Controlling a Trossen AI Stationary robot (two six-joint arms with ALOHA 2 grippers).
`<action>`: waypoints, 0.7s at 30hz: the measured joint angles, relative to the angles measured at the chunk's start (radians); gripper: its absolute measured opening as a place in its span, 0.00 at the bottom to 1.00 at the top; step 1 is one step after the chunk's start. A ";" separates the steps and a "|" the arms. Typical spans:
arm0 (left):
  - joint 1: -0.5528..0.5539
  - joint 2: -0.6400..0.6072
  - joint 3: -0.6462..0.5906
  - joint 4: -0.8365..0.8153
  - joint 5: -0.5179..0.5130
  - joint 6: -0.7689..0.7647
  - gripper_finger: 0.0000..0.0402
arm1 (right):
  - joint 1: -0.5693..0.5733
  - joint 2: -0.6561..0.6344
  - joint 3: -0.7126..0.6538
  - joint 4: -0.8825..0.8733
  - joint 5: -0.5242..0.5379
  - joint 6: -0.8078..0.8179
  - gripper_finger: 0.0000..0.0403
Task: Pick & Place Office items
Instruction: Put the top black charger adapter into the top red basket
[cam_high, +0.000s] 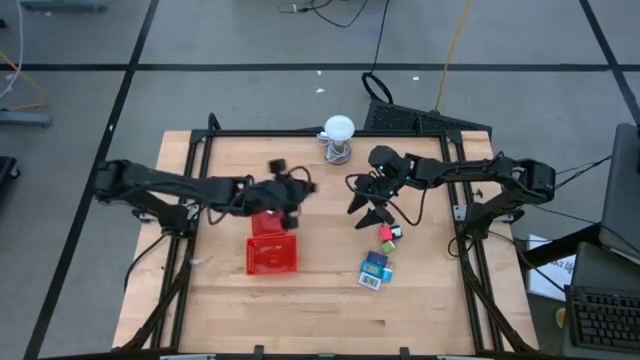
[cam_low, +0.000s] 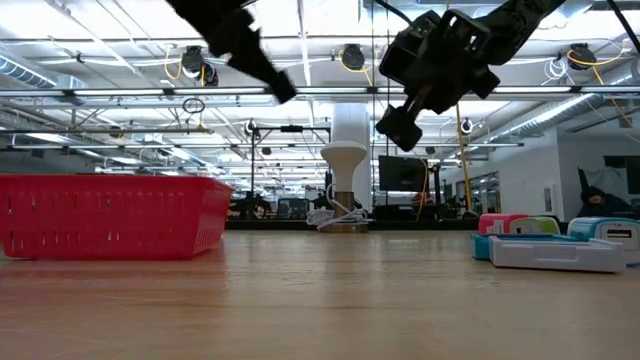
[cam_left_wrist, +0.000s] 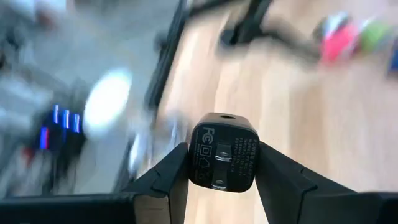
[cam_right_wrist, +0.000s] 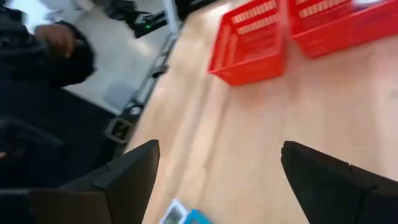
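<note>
Your left gripper (cam_left_wrist: 222, 163) is clamped on a black plug-in charger (cam_left_wrist: 224, 152), its label and metal prongs facing the wrist camera; from above you see it held over bare wood beyond the far red mesh tray (cam_high: 268, 224), just left of the table's middle. A second red mesh tray (cam_high: 272, 256) sits touching it on the near side. The rest of the office items lie right of centre: a small cluster of red, pink and green pieces (cam_high: 388, 235), and just nearer, a group of small digital timers in blue, teal and white.

Your right gripper (cam_high: 372, 211) hangs above the wood just on the far side of that cluster, fingers (cam_right_wrist: 127, 177) spread wide apart and holding nothing.

The surface is a pale wooden table (cam_high: 330, 320) in a black frame. A white lamp with its cord coiled around its base sits at the far edge. Around you is a grey floor with dark lines; the level view shows a large hall with ceiling lights, and a person in dark clothing (cam_right_wrist: 43, 50) shows beyond the table.
</note>
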 joint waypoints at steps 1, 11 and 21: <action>0.006 -0.020 0.001 -0.062 0.000 -0.064 0.37 | 0.000 0.000 0.000 0.005 0.029 -0.008 0.81; 0.048 -0.077 -0.080 -0.478 0.086 -0.520 0.37 | 0.006 -0.002 0.000 0.043 0.174 -0.011 0.78; 0.085 -0.076 -0.229 -0.468 0.158 -0.632 0.37 | 0.006 -0.002 0.000 0.041 0.173 -0.012 0.78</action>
